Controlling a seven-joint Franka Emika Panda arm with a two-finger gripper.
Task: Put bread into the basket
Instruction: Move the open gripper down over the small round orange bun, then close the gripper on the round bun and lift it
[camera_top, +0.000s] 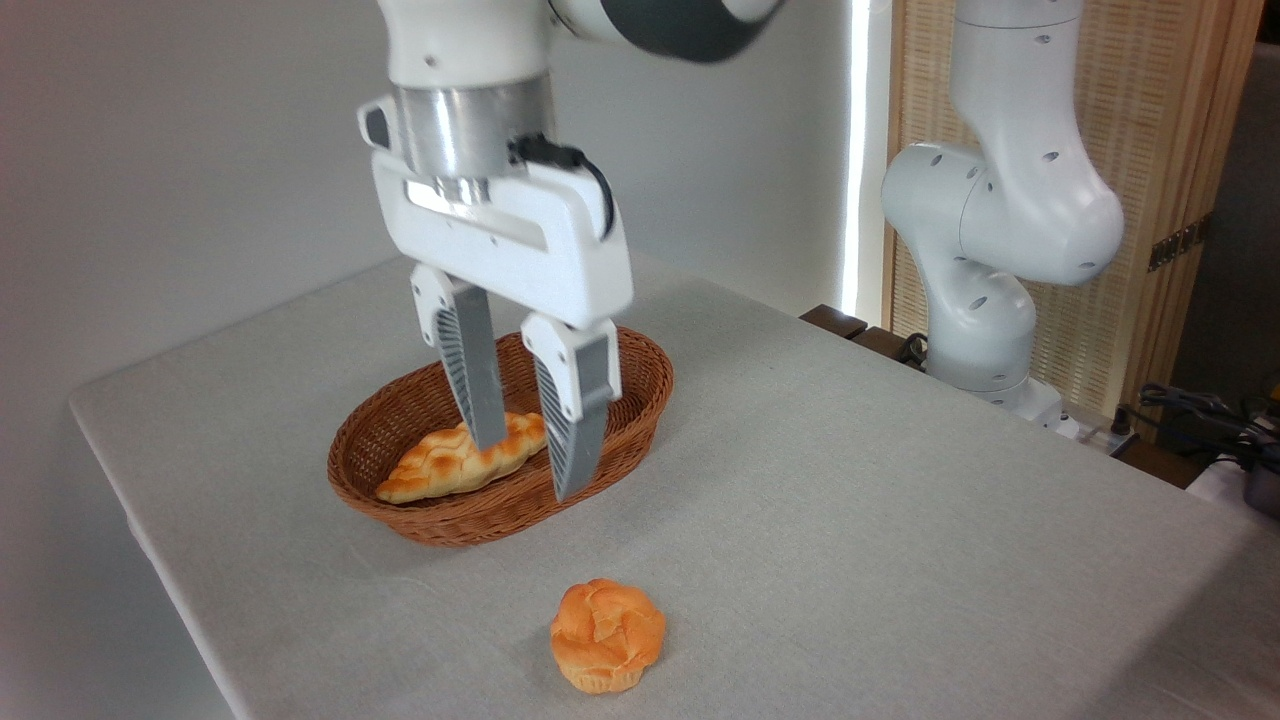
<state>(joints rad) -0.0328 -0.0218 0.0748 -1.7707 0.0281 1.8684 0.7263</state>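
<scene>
The bread (607, 636), a small round golden-orange bun with a cracked top, sits on the table near the front edge. Behind it stands the oval brown wicker basket (640, 395), with a long braided golden loaf (440, 465) lying inside. My gripper (530, 465) hangs open in the air in front of the basket, fingers pointing down, nothing between them. The left finger (468, 370) covers part of the loaf. The bun lies below and a little right of the fingertips, well apart from them.
The grey cloth-covered table (900, 500) runs right of the basket and bun. The arm's white base (985, 300) stands at the back right, with cables and a wooden screen behind it. The table's left edge falls off close to the basket.
</scene>
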